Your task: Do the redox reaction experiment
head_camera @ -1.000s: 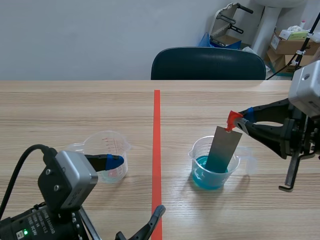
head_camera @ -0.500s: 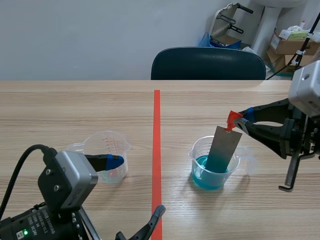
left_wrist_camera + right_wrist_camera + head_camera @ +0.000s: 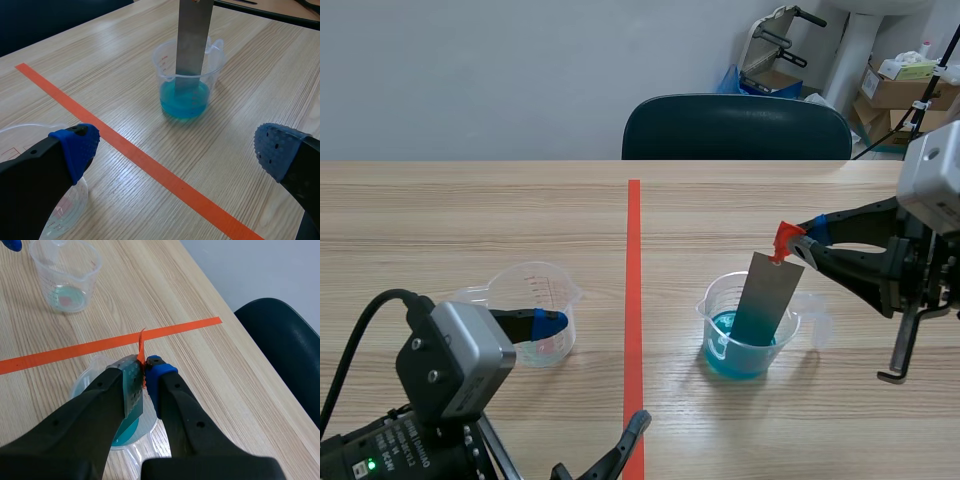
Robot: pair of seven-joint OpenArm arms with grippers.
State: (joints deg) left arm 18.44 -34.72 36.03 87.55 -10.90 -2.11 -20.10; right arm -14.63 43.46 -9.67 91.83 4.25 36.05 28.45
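My main worry is the cup (image 3: 712,312). It looks like light plastic, and the strip (image 3: 768,297) stands in it on a tilt, its lower end down in the blue liquid (image 3: 725,358). I cannot tell whether the strip touches the rim. If I swing the right arm (image 3: 865,262) sideways or pull it back before lifting, I expect the strip would lever against the cup wall and drag or tip it, and the liquid would run over the surface (image 3: 470,210). The hold worries me too, because it is only at the strip's very top, by the orange tag (image 3: 783,238). A jolt could make the strip pivot or slip free and drop into the cup with a splash. A quick lift would probably fling drops off the wet end. On the other side, one finger of the left arm (image 3: 450,375) sits right beside the second cup (image 3: 525,285), so a careless move there could knock it. The right jaws are drawn in narrow and clamped on the strip's top edge, with the tag sticking up between the pads (image 3: 156,366). The left jaws are spread wide and hold nothing. They hang low over the surface, with the cup and strip ahead of them.
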